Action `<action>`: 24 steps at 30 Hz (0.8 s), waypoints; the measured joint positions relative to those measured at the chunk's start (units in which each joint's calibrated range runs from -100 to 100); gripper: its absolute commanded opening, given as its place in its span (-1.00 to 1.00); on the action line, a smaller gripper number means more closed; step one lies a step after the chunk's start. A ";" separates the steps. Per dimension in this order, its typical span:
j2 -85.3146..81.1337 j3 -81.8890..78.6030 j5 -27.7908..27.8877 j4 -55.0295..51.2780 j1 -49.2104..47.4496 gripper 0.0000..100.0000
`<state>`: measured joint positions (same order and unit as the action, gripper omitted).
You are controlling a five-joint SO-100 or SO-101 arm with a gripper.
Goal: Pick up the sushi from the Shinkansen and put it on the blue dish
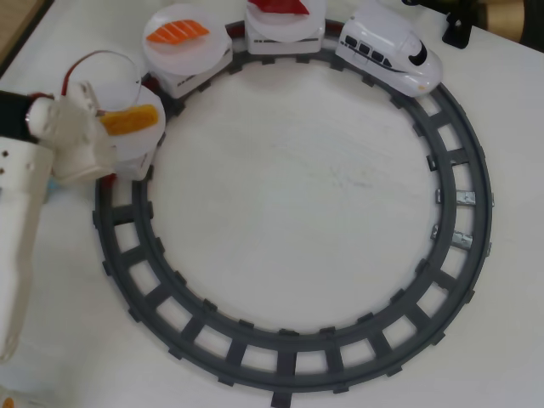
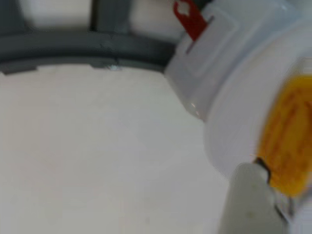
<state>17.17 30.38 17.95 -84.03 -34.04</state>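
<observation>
The yellow-orange sushi lies on the round white plate of the last car, at the left of the track in the overhead view. The white Shinkansen engine stands at the top right of the loop. My gripper comes in from the left and is open, its jaws on either side of the sushi's left end. In the wrist view the sushi sits on its plate at the right, and one white finger touches its lower edge. The blue dish is mostly hidden under my arm.
The grey circular track rings the bare white table. Two more cars carry an orange white-striped piece and a dark red piece. A black object stands at the top right. A red coupling shows in the wrist view.
</observation>
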 measured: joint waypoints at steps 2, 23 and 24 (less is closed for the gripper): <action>1.94 3.93 0.05 0.00 0.00 -0.59; 28.51 34.58 1.50 -1.76 0.00 -0.94; 28.17 35.41 1.50 -3.03 0.00 -0.94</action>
<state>45.34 65.78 19.45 -87.06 -34.04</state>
